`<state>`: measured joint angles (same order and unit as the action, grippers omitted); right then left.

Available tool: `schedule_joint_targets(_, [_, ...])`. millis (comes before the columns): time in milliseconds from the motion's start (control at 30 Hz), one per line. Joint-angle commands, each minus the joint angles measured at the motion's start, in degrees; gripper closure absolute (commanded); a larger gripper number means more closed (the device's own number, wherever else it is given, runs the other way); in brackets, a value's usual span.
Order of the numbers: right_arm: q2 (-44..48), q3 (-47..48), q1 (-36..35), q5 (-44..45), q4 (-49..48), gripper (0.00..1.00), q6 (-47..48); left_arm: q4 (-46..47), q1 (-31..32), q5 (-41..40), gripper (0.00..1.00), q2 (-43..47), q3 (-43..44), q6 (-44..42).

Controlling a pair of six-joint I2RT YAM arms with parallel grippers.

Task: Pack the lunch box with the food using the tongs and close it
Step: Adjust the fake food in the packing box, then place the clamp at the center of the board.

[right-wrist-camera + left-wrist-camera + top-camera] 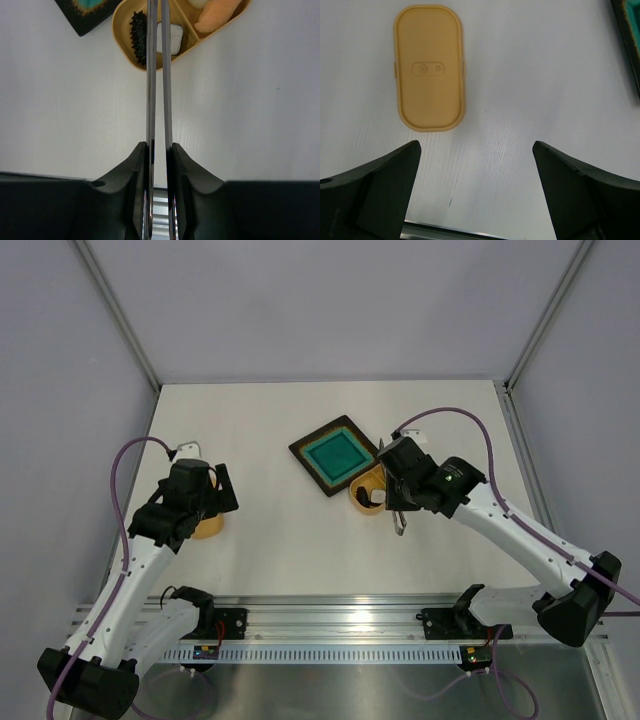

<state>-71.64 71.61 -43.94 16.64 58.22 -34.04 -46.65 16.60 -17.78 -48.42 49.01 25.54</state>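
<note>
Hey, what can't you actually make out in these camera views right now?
- Top view: lunch box's right compartment contents, hidden by the right gripper.
- Top view: most of the lid, under the left gripper.
- Right wrist view: tongs' tips and the lunch box's far end, cut off by the top edge.

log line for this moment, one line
right gripper: shut on tongs | tongs: over lunch box | food: in both compartments | left gripper: open above lid
</note>
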Motion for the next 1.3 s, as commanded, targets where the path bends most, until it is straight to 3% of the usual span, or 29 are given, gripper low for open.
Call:
schedule_joint_targets(0, [-1.9,4.3,0.1,10.8,-0.1,0.94,-2.0,1.5,0.1,-0.1,0.01,0.9,0.0,0.6])
schedule_joint_targets(100, [-1.6,3.7,3.6,14.0,-0.6,0.94,-1.6,1.0,0.0,-0.8,0.01,1.8,0.1,0.1])
schedule_joint_targets(300, [6.1,-9.3,19.4,12.1,-10.2,0.93,2.7,1.0,0.1,-0.9,0.01,2.1,-0.1,-0.1])
schedule_joint_targets(367, [6.7,-11.7,21.2,13.6,-12.1,0.92,2.9,1.0,0.1,-0.6,0.01,2.1,-0.2,0.0])
schedule_joint_targets(600, [2.7,-21.4,29.5,10.7,-22.4,0.89,2.1,0.0,0.0,-0.7,0.01,1.9,0.5,0.0])
schedule_joint_targets(867, [-3.9,-23.1,35.8,7.9,-26.5,0.84,3.1,-0.6,0.0,-0.7,0.01,2.3,0.6,0.1])
schedule_joint_targets(900, [-4.0,-22.9,36.4,7.6,-26.7,0.75,3.4,-0.6,0.0,-0.7,0.01,2.1,0.6,0.1])
schedule_joint_targets(1000, [-5.6,-22.2,37.5,6.3,-26.4,0.64,4.0,-0.7,0.0,-0.6,0.01,1.7,0.8,0.0])
schedule_joint_targets(1067, [-7.1,-21.8,37.7,5.5,-26.2,0.47,4.1,-0.7,0.0,-0.7,0.01,1.1,0.9,-0.1])
schedule_joint_targets(1267, [-8.5,-20.2,37.9,5.2,-25.6,0.3,4.4,-1.1,0.1,-0.8,0.01,0.3,1.3,0.1])
